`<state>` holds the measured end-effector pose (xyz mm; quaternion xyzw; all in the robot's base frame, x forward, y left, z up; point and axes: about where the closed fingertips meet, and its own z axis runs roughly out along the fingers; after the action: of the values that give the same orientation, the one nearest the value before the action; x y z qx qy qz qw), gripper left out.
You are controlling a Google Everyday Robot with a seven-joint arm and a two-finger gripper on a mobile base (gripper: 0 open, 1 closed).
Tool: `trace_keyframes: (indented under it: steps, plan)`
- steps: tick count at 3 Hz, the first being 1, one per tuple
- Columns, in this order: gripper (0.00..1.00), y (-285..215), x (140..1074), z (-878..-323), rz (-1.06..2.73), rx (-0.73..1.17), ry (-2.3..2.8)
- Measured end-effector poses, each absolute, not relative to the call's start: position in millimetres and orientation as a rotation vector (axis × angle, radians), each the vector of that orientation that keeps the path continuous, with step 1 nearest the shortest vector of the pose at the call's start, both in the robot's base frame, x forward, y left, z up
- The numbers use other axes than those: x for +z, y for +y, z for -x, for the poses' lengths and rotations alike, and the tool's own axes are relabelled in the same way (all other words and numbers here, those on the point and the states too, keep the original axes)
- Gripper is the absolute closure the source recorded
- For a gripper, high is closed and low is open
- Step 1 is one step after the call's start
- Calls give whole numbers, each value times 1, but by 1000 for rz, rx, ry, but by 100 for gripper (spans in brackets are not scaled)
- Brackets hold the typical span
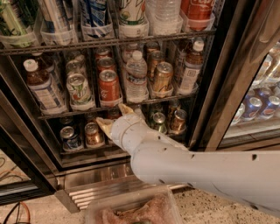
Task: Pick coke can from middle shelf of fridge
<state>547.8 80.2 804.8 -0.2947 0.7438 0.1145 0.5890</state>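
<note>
Coke can [108, 85]: upright on middle shelf [179, 96] of fridge [218, 87], beside water bottle [136, 78]; not yet held
Gripper [111, 115]: fingers spread, empty, just below can
Done: approach
Left: raise, clamp, withdraw

Honestly not much you can actually read here. The coke can [108, 85] on the middle shelf [57, 114] has white script on red, but the letters don't resolve. Same story for the red label [199, 8] up at 1 o'clock: white script, only curls of it in shot. The white-and-green can [79, 89] shows a green mark, unreadable. The end effector [114, 117] sits at 6 o'clock of the coke can, fingers [104, 125] spread.
</note>
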Motion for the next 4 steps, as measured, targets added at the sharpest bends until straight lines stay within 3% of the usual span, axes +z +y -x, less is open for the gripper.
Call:
trace_keyframes:
  steps: [4]
  plan:
    - [43,85,825,-578,608,100,1663]
